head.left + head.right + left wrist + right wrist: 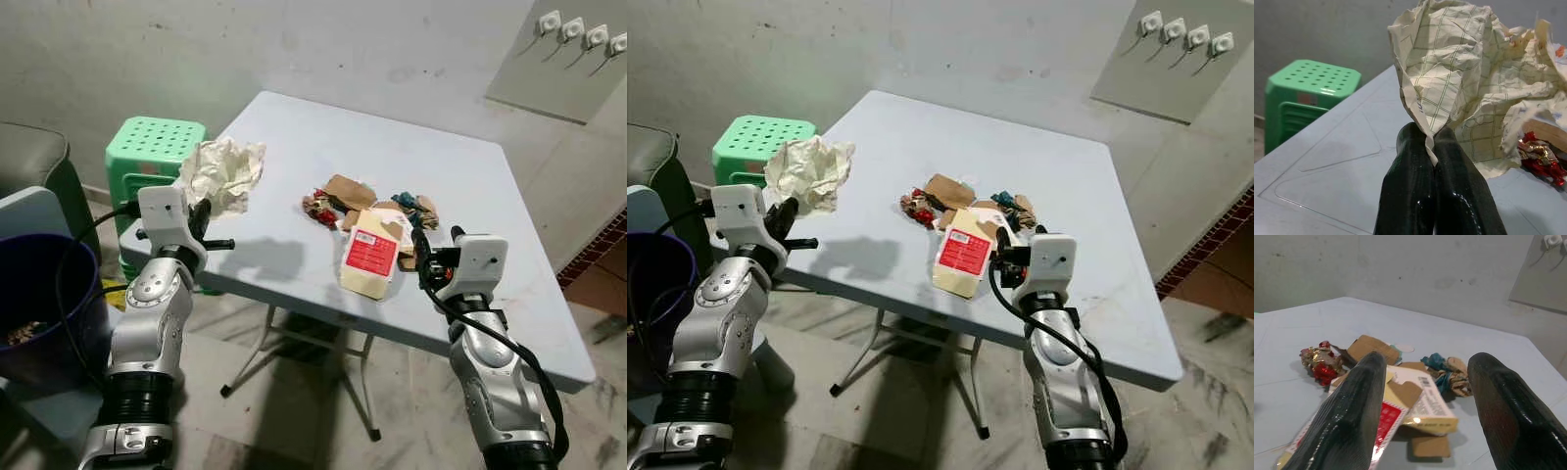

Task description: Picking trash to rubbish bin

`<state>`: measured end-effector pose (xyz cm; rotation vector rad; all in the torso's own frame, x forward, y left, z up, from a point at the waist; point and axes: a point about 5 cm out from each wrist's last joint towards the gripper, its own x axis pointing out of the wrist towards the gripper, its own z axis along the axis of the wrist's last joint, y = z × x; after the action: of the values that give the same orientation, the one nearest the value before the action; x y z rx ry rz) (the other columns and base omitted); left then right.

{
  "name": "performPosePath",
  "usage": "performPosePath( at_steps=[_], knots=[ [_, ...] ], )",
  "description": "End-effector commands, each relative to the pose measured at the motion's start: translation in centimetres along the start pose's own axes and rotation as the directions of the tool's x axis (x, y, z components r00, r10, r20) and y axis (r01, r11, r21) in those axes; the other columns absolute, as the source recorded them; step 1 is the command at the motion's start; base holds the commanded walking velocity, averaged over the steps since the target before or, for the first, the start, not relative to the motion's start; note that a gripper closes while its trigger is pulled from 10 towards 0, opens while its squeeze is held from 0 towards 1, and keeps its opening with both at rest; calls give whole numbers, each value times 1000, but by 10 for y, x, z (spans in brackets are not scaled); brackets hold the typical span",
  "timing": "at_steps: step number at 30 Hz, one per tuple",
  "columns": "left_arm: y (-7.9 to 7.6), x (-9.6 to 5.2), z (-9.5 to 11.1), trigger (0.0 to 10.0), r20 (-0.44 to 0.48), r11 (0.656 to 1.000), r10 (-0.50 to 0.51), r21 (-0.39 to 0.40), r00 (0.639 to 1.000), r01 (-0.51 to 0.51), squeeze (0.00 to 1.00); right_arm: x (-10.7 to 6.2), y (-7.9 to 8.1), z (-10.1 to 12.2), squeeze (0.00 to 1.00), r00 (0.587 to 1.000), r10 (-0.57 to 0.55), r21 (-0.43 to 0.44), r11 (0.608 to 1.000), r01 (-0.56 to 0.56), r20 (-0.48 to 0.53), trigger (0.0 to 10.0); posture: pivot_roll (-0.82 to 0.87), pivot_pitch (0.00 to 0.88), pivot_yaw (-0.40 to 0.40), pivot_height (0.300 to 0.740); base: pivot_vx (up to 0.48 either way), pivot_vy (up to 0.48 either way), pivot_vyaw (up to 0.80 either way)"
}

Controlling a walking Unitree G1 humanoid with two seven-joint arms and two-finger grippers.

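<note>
From the left eye, the left gripper (201, 217) holds a crumpled sheet of paper (225, 171) lifted above the near-left corner of a pale folding table (294, 157), in front of a green stool (152, 152); a dark blue bin (39, 294) with some scraps inside stands at the robot's left, well apart from the table. On the tabletop lies a small heap of trash: a red-labelled packet (370, 257) at the near edge, a brown card scrap (350, 190) behind it, a red foil wrapper (318, 209) and a teal-and-tan wrapper (414, 206). The right gripper (423, 257) hangs just beside the packet. The right eye shows the same scene, the paper (808, 168) raised off the table by the left gripper (784, 217). At the left wrist, the two black fingers (1415, 186) are clenched on a corner of the checked paper (1469, 83), with the stool (1310, 100) beyond. At the right wrist, the fingers (1352, 416) stand spread apart, gripping nothing, over the packet (1386, 423) and wrappers (1320, 363).
</note>
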<state>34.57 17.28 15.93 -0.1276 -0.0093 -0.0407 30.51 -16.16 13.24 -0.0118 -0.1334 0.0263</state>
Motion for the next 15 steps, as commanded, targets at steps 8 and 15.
performPosePath(
  at_steps=[8, 15],
  knots=[
    [-12, 11, 9, 10000, 20, 999, -32, 20, 999, 32, 0, 1, -4, -4, 0, 999, -28, -8, 1000, 28, -17, 10000, 18, 0, -99, 740, 0, 320, 200],
    [-10, 10, 6, 10000, 9, 1000, -7, 24, 1000, 6, 0, 1, -1, -6, 0, 1000, -16, -10, 1000, 15, -26, 10000, 23, 0, -100, 740, 0, 0, 800]
  ],
)
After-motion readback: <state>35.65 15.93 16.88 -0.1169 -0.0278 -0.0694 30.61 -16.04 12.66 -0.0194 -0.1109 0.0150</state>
